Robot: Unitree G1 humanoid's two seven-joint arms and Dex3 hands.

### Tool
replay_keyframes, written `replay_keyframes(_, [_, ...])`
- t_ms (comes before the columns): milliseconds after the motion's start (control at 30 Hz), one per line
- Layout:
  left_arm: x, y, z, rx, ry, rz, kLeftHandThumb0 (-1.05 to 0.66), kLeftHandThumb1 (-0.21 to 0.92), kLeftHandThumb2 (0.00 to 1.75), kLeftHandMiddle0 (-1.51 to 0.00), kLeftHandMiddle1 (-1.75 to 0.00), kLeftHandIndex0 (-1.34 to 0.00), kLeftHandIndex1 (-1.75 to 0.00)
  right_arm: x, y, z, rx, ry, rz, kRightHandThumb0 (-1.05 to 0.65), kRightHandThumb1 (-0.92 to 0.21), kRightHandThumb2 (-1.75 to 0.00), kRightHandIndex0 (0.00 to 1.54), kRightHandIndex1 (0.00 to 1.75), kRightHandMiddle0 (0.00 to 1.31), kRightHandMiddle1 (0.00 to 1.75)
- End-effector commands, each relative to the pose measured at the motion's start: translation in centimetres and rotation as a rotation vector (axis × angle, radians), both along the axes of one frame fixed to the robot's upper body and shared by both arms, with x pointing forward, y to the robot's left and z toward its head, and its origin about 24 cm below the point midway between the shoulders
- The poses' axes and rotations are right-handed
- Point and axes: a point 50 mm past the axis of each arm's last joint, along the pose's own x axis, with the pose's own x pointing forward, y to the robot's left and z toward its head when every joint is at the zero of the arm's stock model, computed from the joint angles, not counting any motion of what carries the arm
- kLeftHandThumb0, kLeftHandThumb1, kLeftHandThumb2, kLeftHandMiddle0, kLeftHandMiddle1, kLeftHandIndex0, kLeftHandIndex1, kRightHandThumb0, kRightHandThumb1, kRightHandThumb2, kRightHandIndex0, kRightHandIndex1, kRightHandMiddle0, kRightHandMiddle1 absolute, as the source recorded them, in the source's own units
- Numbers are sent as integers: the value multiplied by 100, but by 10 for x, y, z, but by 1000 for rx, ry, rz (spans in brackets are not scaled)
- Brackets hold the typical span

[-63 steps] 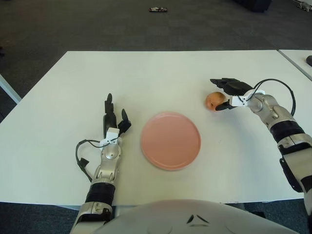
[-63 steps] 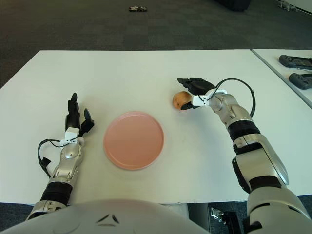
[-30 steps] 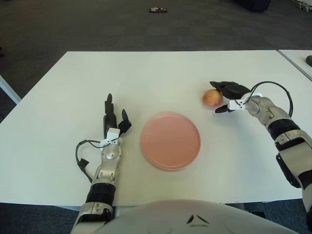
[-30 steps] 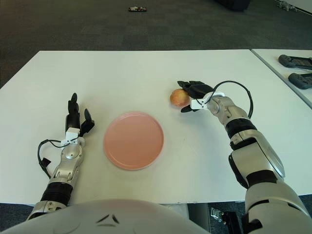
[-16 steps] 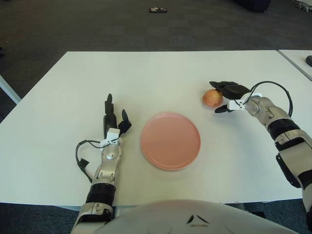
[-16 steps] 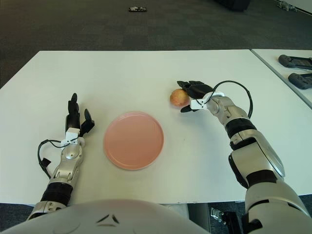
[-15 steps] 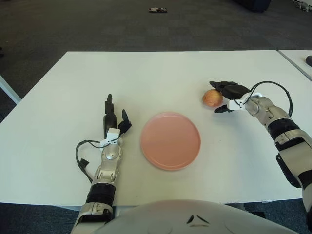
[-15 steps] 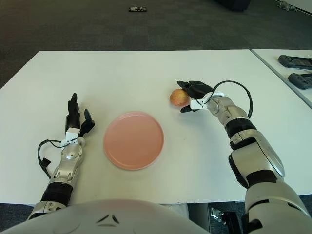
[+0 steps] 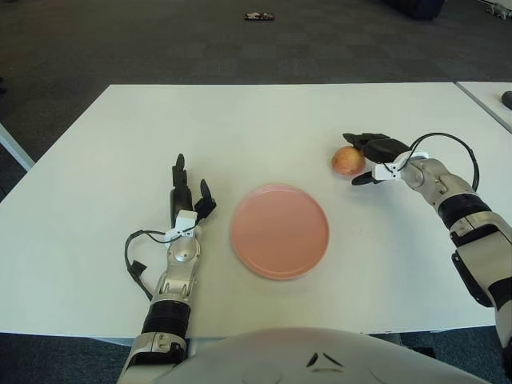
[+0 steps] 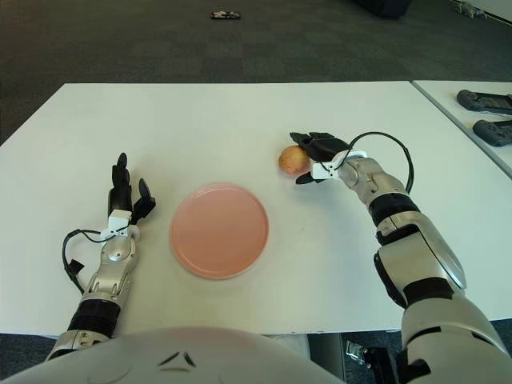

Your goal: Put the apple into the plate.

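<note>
I'm at a big flat white table [image 9: 264, 120]. Past it the floor is dark grey carpet [image 9: 160, 40], w/ a small dark thing [image 9: 259, 15] lying far off on it; I can't tell what it is. On my right there's a 2nd white table [image 10: 472, 120], just apart from mine, w/ two dark grey gadgets [image 10: 486, 101] on it.

The round flat pink plate [image 9: 280, 230] sits in the middle of my table, near me. Nothing is in it.

The small round red-and-yellow apple [image 9: 347, 160] is on the table, up and to the right of the plate, well apart from it. It's not in the plate yet.

My right hand [image 9: 376, 154] is just to the right of the apple. Its black fingers [image 10: 308, 139] are spread and curve around the apple's top and right side, v. close. I can't tell if they touch it. They aren't pinching it. A black cable [image 9: 448, 140] loops from that hand back along my silver arm.

My left hand [image 9: 186, 200] shows left of the plate, fingers straight and spread a bit, pointing away from me, holding nothing. A black cable [image 9: 136, 256] curls by that wrist.

No words or labels I can read anywhere.
</note>
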Motion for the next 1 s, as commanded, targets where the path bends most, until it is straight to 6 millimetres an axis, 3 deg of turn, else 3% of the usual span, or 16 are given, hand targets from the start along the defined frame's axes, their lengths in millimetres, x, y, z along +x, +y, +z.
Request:
replay_keyframes(0, [-1, 0, -3, -2, 16, 8, -75, 92, 95, -16, 0, 0, -36, 1, 7, -4, -23, 14, 25, -105, -92, -29, 0, 0, 2, 1])
replay_keyframes(967, [-3, -3, -4, 1, 16, 21, -76, 92, 96, -16, 0, 0, -34, 8, 31, 2, -78, -65, 89, -105, -92, -23, 2, 0, 0, 15])
